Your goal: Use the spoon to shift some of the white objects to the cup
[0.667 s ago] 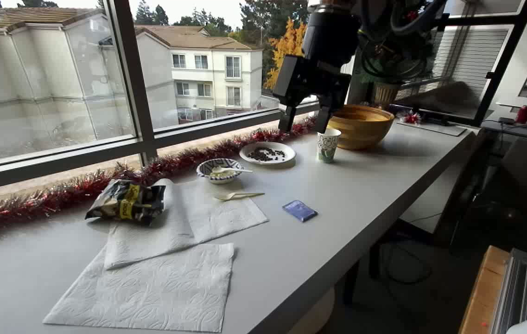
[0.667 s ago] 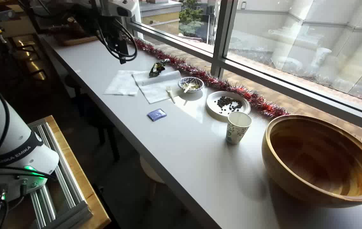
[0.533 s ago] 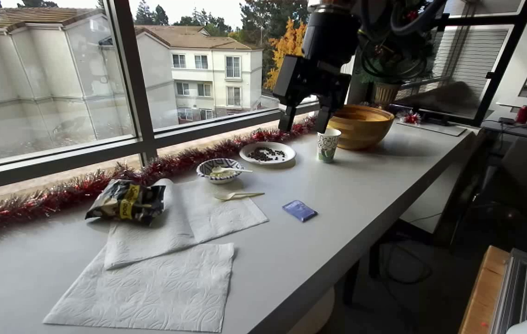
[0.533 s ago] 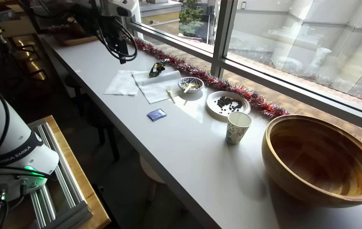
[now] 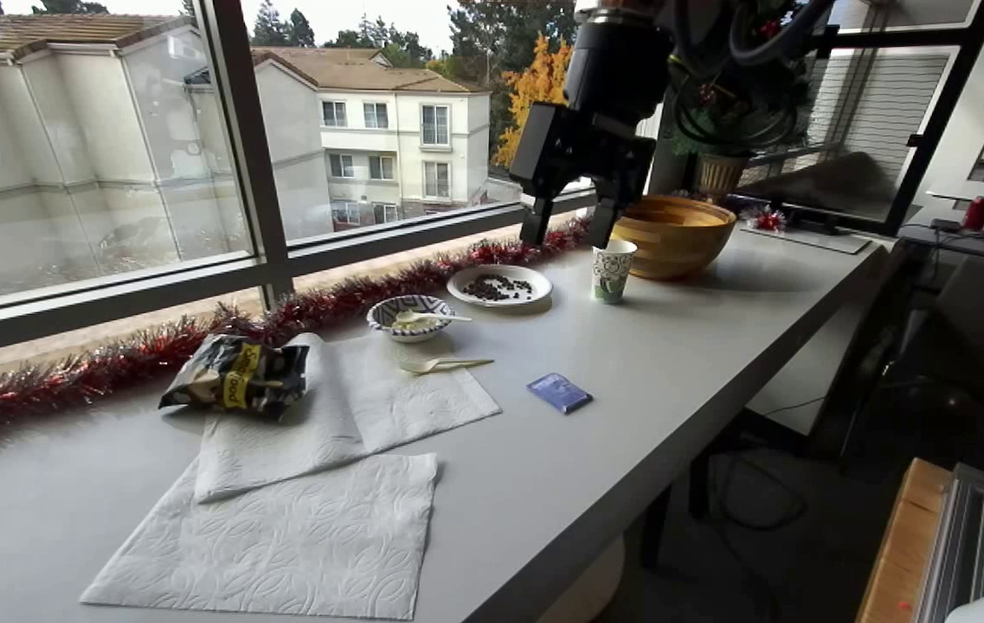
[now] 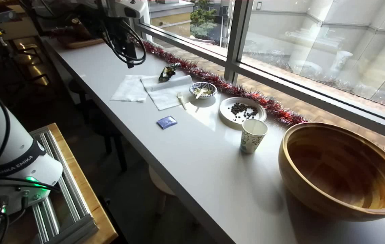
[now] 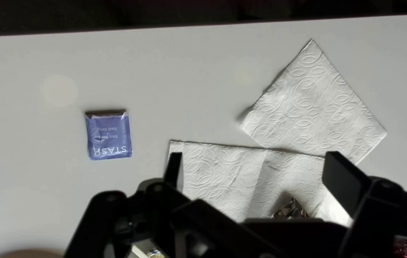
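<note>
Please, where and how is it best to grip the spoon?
The spoon is probably best gripped near the free end of its handle, with the open gripper coming from above and closing across the handle: this thin part sticks out past the rim of the patterned bowl, while the other end lies inside with pale bits.

The bench (image 6: 209, 162) bears paper towels (image 5: 292, 541), a packet (image 5: 559, 393), small bowl (image 5: 409, 334), plate (image 6: 225, 114), cup (image 6: 252, 140), wooden bowl (image 6: 294, 181) and, dimly, perhaps a tray (image 6: 85, 44).

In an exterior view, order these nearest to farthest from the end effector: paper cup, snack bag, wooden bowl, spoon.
1. Snack bag: edge of a paper towel.
2. Spoon: in the patterned bowl.
3. Paper cup: upright, past the white plate.
4. Wooden bowl: view's right foreground.
</note>
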You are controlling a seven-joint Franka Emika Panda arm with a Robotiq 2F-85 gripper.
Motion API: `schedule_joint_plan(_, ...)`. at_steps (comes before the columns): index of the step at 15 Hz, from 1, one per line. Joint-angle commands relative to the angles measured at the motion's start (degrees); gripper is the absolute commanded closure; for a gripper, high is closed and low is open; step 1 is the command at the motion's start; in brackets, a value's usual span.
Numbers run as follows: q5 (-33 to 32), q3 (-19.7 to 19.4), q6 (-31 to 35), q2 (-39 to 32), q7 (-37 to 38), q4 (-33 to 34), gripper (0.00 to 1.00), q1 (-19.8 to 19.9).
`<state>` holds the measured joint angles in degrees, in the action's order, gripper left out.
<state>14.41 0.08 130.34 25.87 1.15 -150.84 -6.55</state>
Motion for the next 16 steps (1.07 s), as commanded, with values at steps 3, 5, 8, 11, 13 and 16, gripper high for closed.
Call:
schedule_joint_plan(3,-0.3,0.67,1.71,-2.3,-0.02,1.35,0.0,0.81)
schedule_joint_plan(5,-1.87,0.35,3.09,-7.16,-1.5,4.77,0.0,1.24)
schedule_joint_plan(8,-5.72,0.25,6.12,-15.34,-5.61,11.02,0.0,1.72)
schedule_joint_plan(11,-12.98,0.58,11.51,-24.74,-8.8,18.27,0.0,2.91)
schedule_joint_plan(13,-15.07,0.15,15.32,-30.61,-11.4,22.66,0.0,3.26)
schedule_joint_plan(16,-13.69,0.51,23.33,-39.27,-18.09,28.2,0.0,4.68)
